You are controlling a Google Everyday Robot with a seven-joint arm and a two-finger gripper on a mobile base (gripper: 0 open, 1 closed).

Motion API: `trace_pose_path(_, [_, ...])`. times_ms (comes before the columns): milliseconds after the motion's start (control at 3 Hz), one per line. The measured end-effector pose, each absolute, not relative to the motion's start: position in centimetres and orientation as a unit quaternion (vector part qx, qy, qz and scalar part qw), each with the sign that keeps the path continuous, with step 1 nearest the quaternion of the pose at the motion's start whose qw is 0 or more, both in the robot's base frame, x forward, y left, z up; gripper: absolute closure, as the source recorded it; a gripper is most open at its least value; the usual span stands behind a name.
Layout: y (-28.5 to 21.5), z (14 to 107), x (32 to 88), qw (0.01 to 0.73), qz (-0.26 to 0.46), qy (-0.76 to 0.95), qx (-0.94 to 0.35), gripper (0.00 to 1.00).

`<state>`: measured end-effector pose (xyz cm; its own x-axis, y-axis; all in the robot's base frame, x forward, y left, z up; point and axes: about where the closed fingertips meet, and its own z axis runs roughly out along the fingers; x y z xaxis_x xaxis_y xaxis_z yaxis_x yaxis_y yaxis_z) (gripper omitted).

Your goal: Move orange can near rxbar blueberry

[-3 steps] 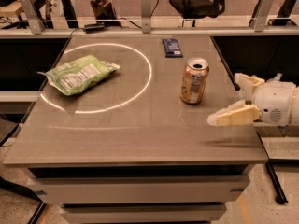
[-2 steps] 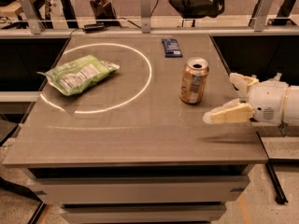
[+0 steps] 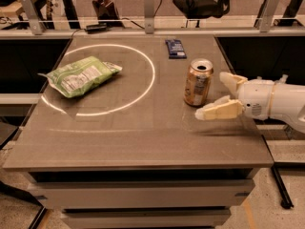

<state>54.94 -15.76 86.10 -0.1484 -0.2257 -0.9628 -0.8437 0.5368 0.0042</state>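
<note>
Leftmost, the green snack bag (image 3: 81,75) is lying on the table (image 3: 143,142), well apart from the action, so it is not getting in the way. Further right, the rxbar blueberry (image 3: 175,48) is resting flat near the far edge, and the orange can (image 3: 198,82) is standing upright just in front of it and slightly to the right. The gripper (image 3: 209,95) is reaching in from the right, its fingers spread wide and holding nothing, beginning to bracket the can. To grasp well, it is probably worth centring the can between both fingers and closing around mid-height, so it is not tipping. Compared with a second ago, the gripper is sitting further left, closer to the can, while can, bar and bag are staying put.
</note>
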Motion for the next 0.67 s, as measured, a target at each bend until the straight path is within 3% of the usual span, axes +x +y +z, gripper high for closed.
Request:
trace_pose_path(333, [-14.24, 86.42, 55.78, 0.528, 0.320, 0.681, -0.393, 0.00])
trace_pose_path(667, [-13.33, 86.88, 56.36, 0.527, 0.329, 0.673, -0.402, 0.19])
